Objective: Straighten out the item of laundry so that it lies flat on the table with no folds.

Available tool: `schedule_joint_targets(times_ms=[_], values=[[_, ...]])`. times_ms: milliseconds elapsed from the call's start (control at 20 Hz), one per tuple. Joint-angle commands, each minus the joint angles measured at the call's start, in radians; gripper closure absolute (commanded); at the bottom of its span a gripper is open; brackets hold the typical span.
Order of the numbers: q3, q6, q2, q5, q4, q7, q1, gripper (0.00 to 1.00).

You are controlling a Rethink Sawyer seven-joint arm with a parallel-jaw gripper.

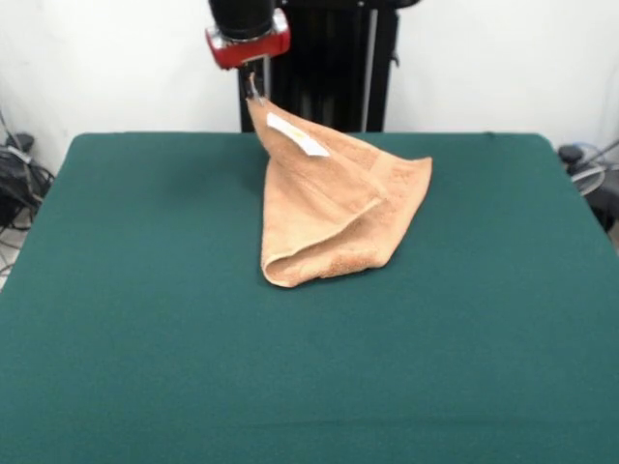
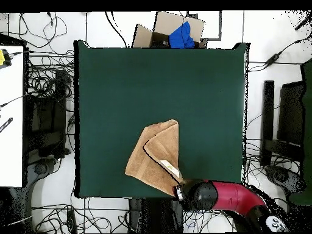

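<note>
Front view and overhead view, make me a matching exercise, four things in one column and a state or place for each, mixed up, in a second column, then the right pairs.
Column one:
1. towel
2. end effector
3. white label
4. cardboard box

Column two:
A. on the floor beyond the table edge
B. shut on a raised corner
C. folded over, one corner lifted
D. just below the pinched corner

Pairs: 1-C, 2-B, 3-D, 4-A
</note>
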Motion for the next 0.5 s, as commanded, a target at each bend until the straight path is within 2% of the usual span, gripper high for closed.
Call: schedule_joint_targets(times_ms=[50,500], values=[[-0.029,-0.082,0.031,-0.051,0.003,0.1,-0.043,1.0],[0.061,-0.044,0.083,-0.084,-0.093,-0.055,-0.178,1.0]])
